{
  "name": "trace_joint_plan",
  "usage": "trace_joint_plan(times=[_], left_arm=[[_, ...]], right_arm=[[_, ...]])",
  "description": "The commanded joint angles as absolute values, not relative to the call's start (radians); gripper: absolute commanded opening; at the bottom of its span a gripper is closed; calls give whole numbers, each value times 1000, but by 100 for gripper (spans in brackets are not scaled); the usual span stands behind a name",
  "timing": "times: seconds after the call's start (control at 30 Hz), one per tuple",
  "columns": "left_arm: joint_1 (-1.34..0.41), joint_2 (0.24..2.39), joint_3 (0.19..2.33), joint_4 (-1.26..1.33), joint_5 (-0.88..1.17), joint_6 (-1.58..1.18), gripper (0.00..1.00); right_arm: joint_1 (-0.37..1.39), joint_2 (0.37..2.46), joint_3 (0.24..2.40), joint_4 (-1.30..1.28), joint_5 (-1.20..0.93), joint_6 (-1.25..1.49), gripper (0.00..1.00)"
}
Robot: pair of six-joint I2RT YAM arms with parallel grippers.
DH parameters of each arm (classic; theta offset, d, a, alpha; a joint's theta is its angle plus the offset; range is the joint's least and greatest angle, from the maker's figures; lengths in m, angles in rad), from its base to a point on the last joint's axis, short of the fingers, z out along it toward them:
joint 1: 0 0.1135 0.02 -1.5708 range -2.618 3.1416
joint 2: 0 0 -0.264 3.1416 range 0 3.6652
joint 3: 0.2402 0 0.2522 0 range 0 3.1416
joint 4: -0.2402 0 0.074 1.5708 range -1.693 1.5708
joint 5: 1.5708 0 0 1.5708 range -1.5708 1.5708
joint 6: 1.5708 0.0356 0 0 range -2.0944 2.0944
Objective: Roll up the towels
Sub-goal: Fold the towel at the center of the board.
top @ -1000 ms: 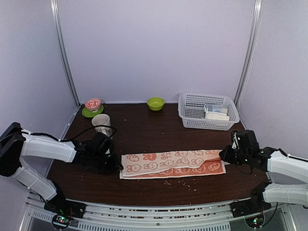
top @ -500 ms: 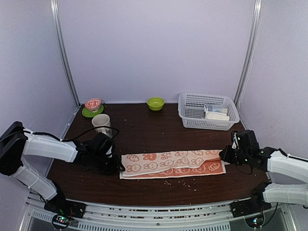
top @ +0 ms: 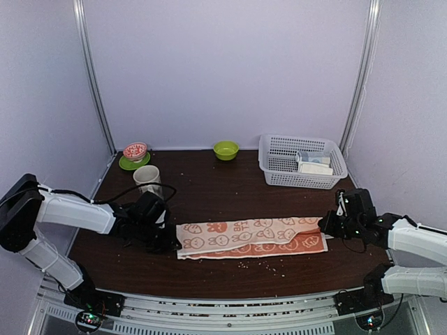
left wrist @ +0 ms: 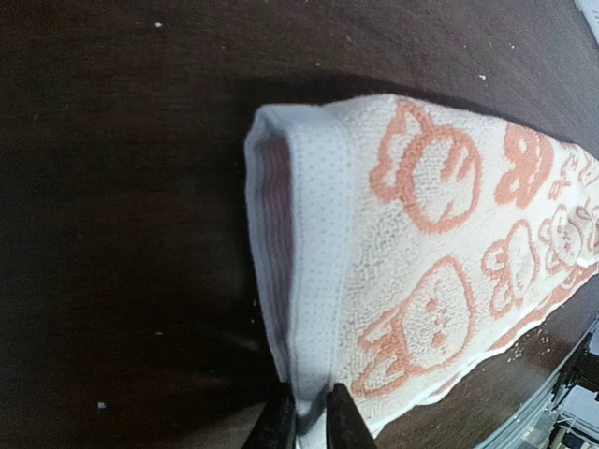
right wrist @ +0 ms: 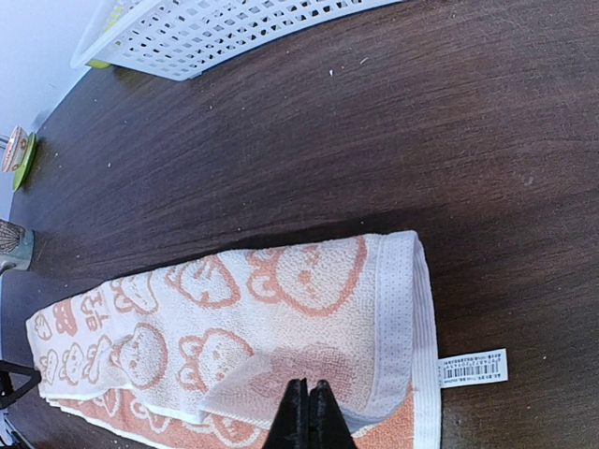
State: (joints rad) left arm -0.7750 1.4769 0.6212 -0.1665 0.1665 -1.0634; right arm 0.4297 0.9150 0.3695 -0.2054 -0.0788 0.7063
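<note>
Since a second ago, the left gripper (left wrist: 311, 426) is being nudged inward and pinched tight onto the left hem of the rabbit towel (top: 251, 236). The right end is being clamped by the right gripper (right wrist: 309, 398). The rabbit towel is being kept flat along the table's (top: 223, 192) near edge, with a basket (top: 300, 180) sitting at the far right corner.

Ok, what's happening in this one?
Both arms are on the rabbit towel, which lies on the table as a long folded strip. The left tool pinches the white hem at the strip's left end. The right tool is shut on a loose flap at the right end. The strip lies flat along its length, so no roll has been started yet.
</note>
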Motion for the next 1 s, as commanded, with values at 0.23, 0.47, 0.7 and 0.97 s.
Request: trace_joint_plan(times=[0.23, 0.47, 0.7, 0.97], left_arm=[[-769, 1389, 734, -401, 52, -930, 0], [-769, 1401, 765, -430, 52, -886, 0], [-769, 1413, 767, -428, 52, -873, 0], [-769, 1442, 764, -418, 61, -868, 0]], right_arm=[[434, 904, 416, -291, -69, 696, 0], [434, 867, 460, -424, -103, 675, 0], [433, 888, 431, -506, -122, 652, 0], [433, 939, 358, -428, -126, 693, 0]])
